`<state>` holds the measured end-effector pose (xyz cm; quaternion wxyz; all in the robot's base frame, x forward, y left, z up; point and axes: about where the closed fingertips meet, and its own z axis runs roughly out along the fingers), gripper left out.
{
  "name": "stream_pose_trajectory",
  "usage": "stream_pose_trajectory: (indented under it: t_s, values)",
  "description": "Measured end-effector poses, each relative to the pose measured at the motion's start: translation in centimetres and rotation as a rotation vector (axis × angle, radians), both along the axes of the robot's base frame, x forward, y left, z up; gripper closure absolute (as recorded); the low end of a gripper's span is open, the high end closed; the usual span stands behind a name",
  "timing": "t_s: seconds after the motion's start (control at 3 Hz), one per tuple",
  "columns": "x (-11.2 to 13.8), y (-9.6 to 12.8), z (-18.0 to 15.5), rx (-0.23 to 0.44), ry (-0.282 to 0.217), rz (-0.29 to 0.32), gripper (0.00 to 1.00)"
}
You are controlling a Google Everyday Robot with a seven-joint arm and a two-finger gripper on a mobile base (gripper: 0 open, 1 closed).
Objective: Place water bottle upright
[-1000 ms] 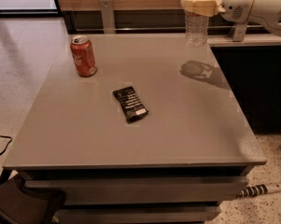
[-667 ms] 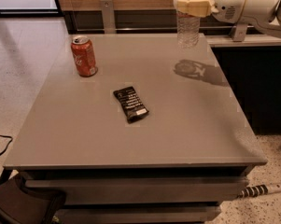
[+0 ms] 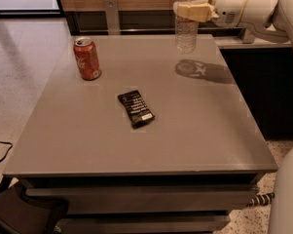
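The end effector [image 3: 189, 9] is clamping its fingers around the upper part of the water bottle [image 3: 186, 35], holding it upright over the worktop's [image 3: 209, 130] far edge. A red soda can [image 3: 86, 58] is standing well to its left, and a black packet [image 3: 136, 108] is lying below-left of it

Item: single robot arm, glossy white shell.

Gripper [image 3: 192, 9]: at the upper part of the water bottle [image 3: 186, 35], closed against its sides. Fingers [image 3: 186, 11] cream-coloured, blocky, duller than the rest of the arm; a second cream piece shows just right of the bottle's neck.

Wrist housing [image 3: 238, 6]: immediately right of the bottle. Rounded, barrel-shaped, white, with a thin tan seam ring round it and a small grey patch low on the side nearest the bottle.

Arm link [image 3: 288, 13]: farther right of the bottle. Smooth white curved tube, shaded grey underneath.

Lower shell [image 3: 287, 194]: well below and right of the bottle. Broad, rounded, plain white panel.
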<state>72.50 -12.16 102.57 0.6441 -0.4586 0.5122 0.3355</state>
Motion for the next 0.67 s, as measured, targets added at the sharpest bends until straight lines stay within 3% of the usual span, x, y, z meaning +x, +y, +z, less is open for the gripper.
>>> stream_pose_trajectory:
  t_s: [0.67]
  values:
    - [1.2, 0.2, -2.0, -0.007, 0.081, -0.072, 1.0]
